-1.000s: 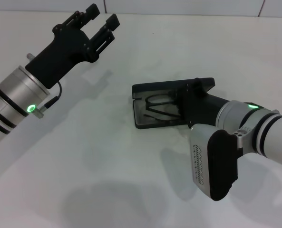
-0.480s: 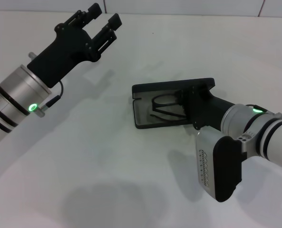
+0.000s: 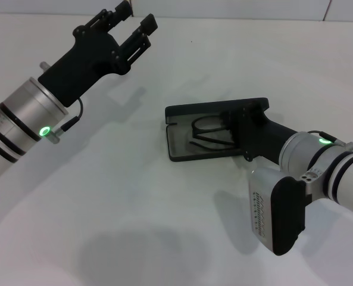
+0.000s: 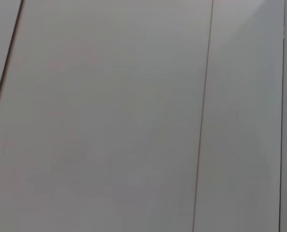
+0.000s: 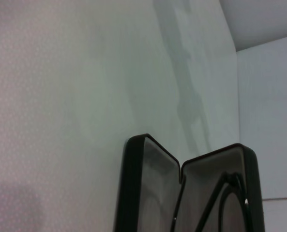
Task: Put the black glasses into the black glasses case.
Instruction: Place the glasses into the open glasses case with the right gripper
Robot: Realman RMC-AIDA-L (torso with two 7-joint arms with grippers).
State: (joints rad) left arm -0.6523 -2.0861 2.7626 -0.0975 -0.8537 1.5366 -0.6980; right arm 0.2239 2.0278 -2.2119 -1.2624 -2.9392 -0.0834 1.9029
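Note:
The black glasses case (image 3: 181, 148) lies open in the middle of the white table, its lid (image 3: 215, 109) raised at the far side. The black glasses (image 3: 208, 132) lie inside on the grey lining. My right gripper (image 3: 232, 127) reaches in over the case's right end, at the right part of the glasses. My left gripper (image 3: 136, 15) is open and empty, held high at the far left, well away from the case. The right wrist view shows the open case (image 5: 150, 193) with the glasses' frame (image 5: 225, 200) in one half.
The white table (image 3: 134, 196) spreads around the case. A tiled wall (image 3: 236, 7) rises behind the table's far edge. The left wrist view shows only pale wall panels (image 4: 109, 121).
My right arm has drawn back to the right, shifting the glasses in the case along with it. My left gripper has moved slightly to the right.

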